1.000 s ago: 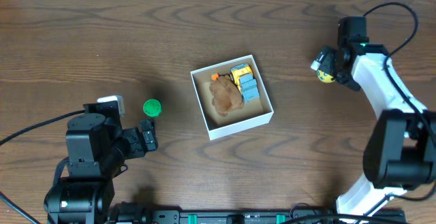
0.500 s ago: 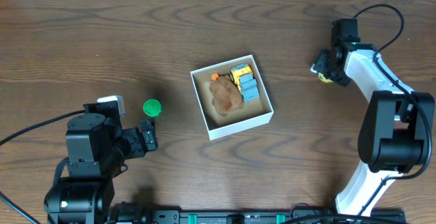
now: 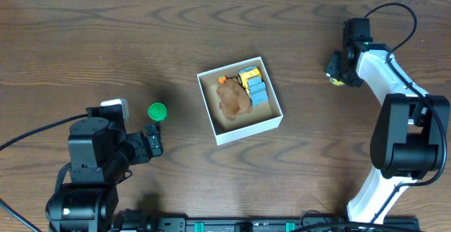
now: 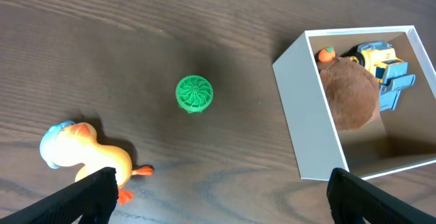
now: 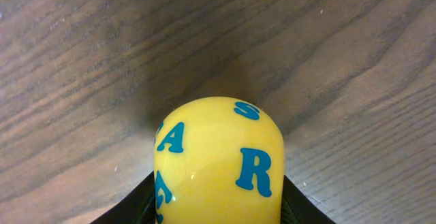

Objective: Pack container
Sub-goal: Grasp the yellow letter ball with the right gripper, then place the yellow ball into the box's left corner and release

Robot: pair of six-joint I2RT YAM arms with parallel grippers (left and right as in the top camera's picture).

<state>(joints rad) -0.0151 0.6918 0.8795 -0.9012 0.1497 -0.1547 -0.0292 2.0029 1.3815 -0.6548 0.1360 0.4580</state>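
Observation:
The container (image 3: 250,129) is a white box with a tan inside, at mid-table; its wall (image 4: 306,108) also shows in the left wrist view. It holds a brown plush (image 3: 234,98), a yellow-and-blue truck (image 3: 252,84) and a small orange piece (image 3: 223,80). My right gripper (image 3: 337,72) is at the far right, shut on a yellow toy with blue letters (image 5: 218,159) that rests on the wood; a dark finger presses each side of it. My left gripper (image 4: 221,198) hangs open near the front left, beside a green round toy (image 3: 157,111).
A yellow duck with a blue cap (image 4: 82,152) lies on the wood by my left finger, with the green round toy (image 4: 194,93) just beyond it. The table's back edge runs along the top of the overhead view. Cables trail from both arms.
My right gripper's jaws have closed from wide open onto the yellow lettered toy, and that wrist shifted slightly. The left arm has not moved.

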